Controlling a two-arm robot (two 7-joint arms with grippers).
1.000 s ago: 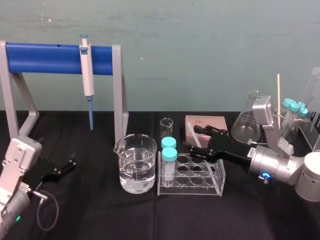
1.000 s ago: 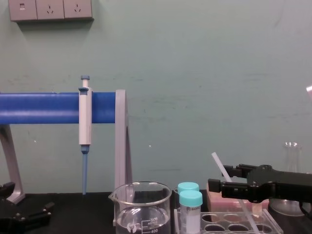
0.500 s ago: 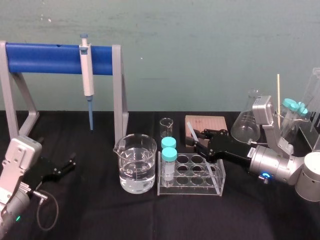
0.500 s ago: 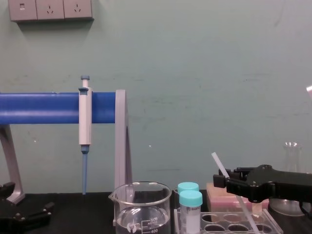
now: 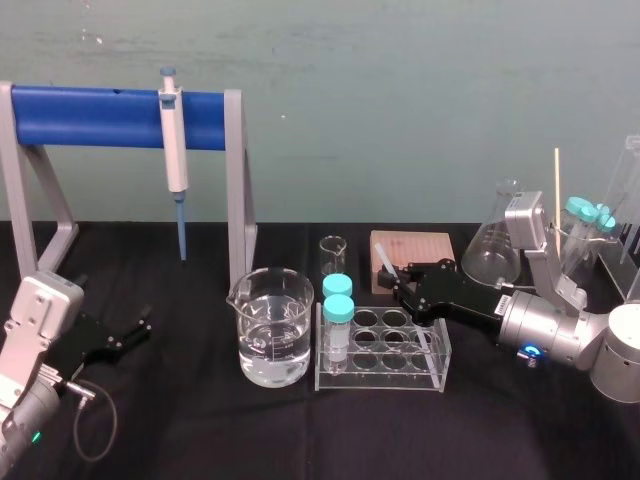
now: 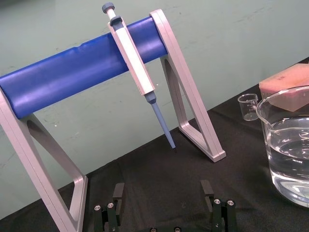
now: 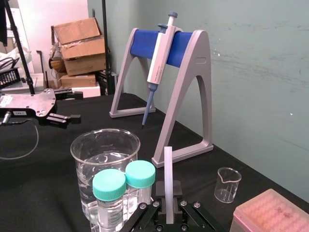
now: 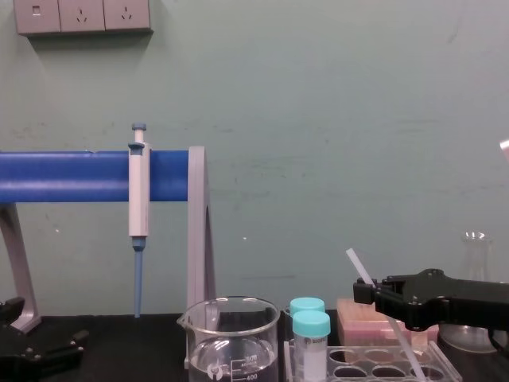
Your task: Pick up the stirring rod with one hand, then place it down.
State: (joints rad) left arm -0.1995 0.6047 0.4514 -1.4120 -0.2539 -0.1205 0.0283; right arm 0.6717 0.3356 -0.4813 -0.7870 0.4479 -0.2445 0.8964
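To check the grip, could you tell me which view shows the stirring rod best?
The right wrist view: the stirring rod stands close up between the right gripper's fingers. The chest view shows it tilted through the gripper; the head view shows its upper end. The left gripper rests idle.

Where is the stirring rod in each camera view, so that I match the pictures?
Head view: stirring rod, right of centre, tilted, in the right gripper.
Chest view: lower right, slanting up leftward.
Right wrist view: upright, next to the teal-capped tubes.
Left wrist view: go by the landmark.
Shared landmark: the water beaker.
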